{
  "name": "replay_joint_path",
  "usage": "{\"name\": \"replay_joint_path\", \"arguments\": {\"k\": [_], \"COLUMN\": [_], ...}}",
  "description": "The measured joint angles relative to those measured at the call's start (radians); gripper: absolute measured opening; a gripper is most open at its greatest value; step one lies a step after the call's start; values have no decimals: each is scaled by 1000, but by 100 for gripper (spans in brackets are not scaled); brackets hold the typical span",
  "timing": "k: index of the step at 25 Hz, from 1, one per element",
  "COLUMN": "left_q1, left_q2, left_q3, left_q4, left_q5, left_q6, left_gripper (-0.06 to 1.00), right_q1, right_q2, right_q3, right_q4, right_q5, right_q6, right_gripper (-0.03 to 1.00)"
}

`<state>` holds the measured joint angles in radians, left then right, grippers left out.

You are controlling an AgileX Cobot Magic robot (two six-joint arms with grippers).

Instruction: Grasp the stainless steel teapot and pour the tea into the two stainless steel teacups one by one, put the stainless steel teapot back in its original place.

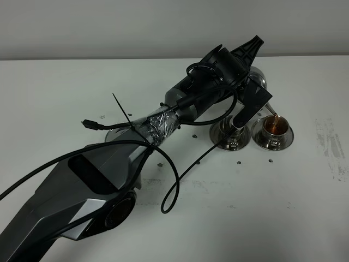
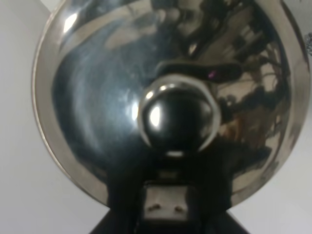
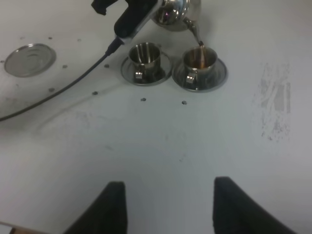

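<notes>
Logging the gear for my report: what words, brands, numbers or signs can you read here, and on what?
None: no text shows in any view on the shiny rounded steel teapot, the two small shiny steel teacups, the flat round steel disc or the grey-and-black robot arm.

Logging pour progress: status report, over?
Left end effector shut on shiny stainless steel teapot, tilted. Reddish-brown tea streaming into one small steel teacup; the other looks empty. Right end effector open. Nothing blocking.
</notes>
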<state>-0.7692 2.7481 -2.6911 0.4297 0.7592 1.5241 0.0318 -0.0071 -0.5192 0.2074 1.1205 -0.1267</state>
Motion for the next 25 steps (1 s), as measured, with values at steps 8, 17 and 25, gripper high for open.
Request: {"name": "replay_joint_path", "arguments": {"k": [8, 17, 25], "left_q1": [0, 0, 0], "left_q2": [0, 0, -3], "left_q3": [0, 0, 0], "left_q4": [3, 3, 8], "left_q5": [-25, -33, -46], "left_q6": [52, 114, 130], "left_gripper": [24, 24, 24], "right_q1": [0, 0, 0], "right_q2": [0, 0, 0], "right_q3": [0, 0, 0], "right_q4": [0, 0, 0], "right_q5": [0, -1, -1], "right_q6": [0, 0, 0], "right_gripper": [40, 40, 40]}}
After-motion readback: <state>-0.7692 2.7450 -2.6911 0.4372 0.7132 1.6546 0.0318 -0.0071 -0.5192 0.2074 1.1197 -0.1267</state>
